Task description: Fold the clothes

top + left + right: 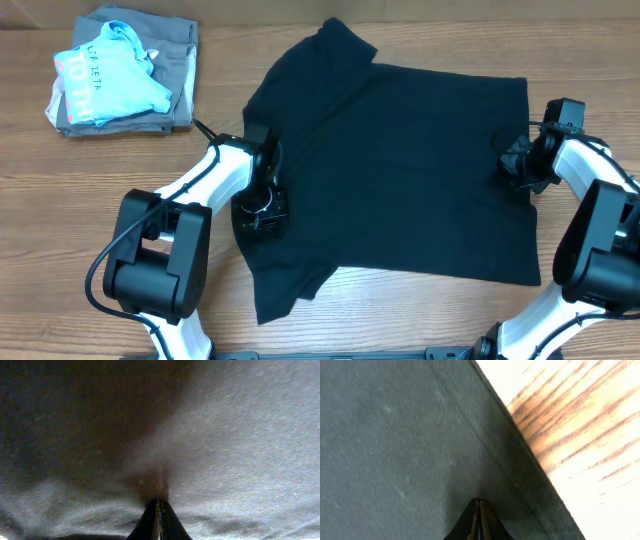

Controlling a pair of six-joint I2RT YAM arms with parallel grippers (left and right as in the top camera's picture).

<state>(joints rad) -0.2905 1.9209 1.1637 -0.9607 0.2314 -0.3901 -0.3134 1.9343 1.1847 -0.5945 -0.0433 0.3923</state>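
Left end effector (158, 506): fingers pressed together, pinching puckered T-shirt (400, 170) cloth at its tip. Right end effector (479, 506): fingers together, tip on flat cloth; bare surface (600, 460) just right of it. T-shirt spread between both.

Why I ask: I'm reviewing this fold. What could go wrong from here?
The right gripper is shut near the edge of the T-shirt, so any thin hold may slip. The left gripper bunches fabric, so lifting could drag the T-shirt crooked.
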